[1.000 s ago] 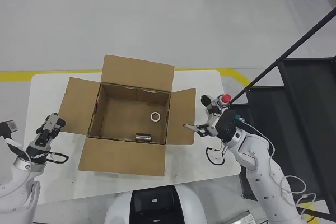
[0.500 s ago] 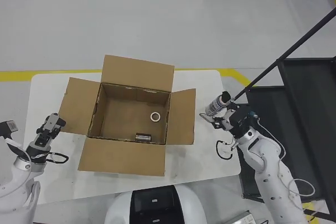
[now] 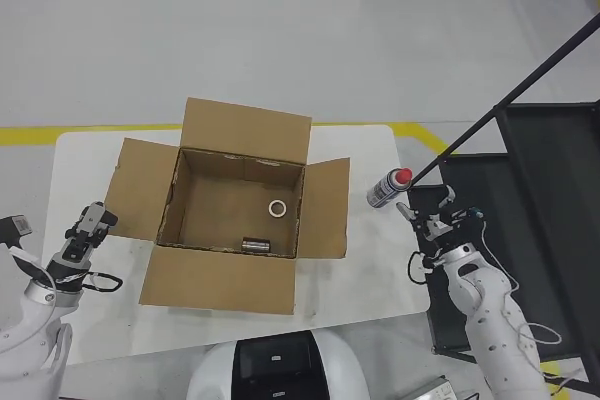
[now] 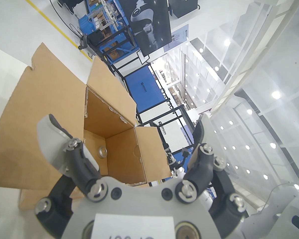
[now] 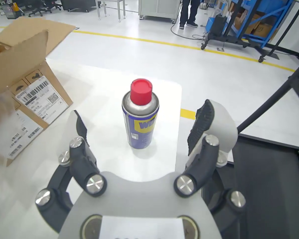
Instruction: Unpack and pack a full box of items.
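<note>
An open cardboard box (image 3: 230,205) stands mid-table with its flaps spread. On its floor lie a white tape roll (image 3: 277,208) and a dark cylinder (image 3: 255,243). A blue spray can with a red cap (image 3: 389,187) stands upright on the table to the right of the box. My right gripper (image 3: 427,212) is open just to the right of the can (image 5: 140,115), not touching it, with a finger off to each side. My left gripper (image 3: 88,228) is open and holds nothing, off the box's left flap. In the left wrist view a round item (image 4: 102,151) shows inside the box (image 4: 109,115).
A black metal rack (image 3: 540,230) stands close against the table's right edge, beside my right arm. The white table (image 3: 370,290) has bare room in front of the box and around the can. A labelled box wall (image 5: 35,100) faces the right gripper.
The right gripper stayed open and moved off to the right, away from the box's right flap, while the spray can stayed standing in place. The left arm stayed still.
</note>
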### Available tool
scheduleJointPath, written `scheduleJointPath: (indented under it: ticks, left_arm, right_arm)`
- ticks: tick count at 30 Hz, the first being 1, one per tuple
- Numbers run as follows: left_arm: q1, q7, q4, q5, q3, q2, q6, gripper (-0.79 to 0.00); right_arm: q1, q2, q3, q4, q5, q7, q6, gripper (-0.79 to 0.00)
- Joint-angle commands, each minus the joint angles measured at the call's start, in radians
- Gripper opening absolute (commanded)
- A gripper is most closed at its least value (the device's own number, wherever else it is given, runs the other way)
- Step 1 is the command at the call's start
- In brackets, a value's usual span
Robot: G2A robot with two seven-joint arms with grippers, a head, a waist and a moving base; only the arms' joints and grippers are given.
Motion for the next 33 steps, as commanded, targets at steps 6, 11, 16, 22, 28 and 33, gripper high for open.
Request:
scheduleJointPath:
  ticks: [6, 11, 16, 22, 28, 33]
  left_arm:
    - [0.000, 0.000, 0.000, 0.000, 0.000, 0.000, 0.000, 0.000]
    - [0.000, 0.000, 0.000, 0.000, 0.000, 0.000, 0.000, 0.000]
    - [0.000, 0.000, 0.000, 0.000, 0.000, 0.000, 0.000, 0.000]
    - [0.000, 0.000, 0.000, 0.000, 0.000, 0.000, 0.000, 0.000]
    - [0.000, 0.000, 0.000, 0.000, 0.000, 0.000, 0.000, 0.000]
    - [0.000, 0.000, 0.000, 0.000, 0.000, 0.000, 0.000, 0.000]
  right_arm:
    - [0.107, -0.005, -0.078, 0.184, -0.051, -0.037, -0.028, 0.000]
    - [0.181, -0.008, -0.119, 0.281, -0.070, -0.050, -0.040, 0.000]
    - [0.252, -0.010, -0.143, 0.355, -0.086, -0.048, -0.034, 0.000]
    - [0.330, -0.017, -0.181, 0.436, -0.078, -0.054, -0.036, 0.000]
    - [0.386, -0.027, -0.218, 0.503, -0.069, -0.044, 0.000, 0.000]
    - [0.412, -0.032, -0.242, 0.539, -0.066, -0.058, -0.007, -0.785]
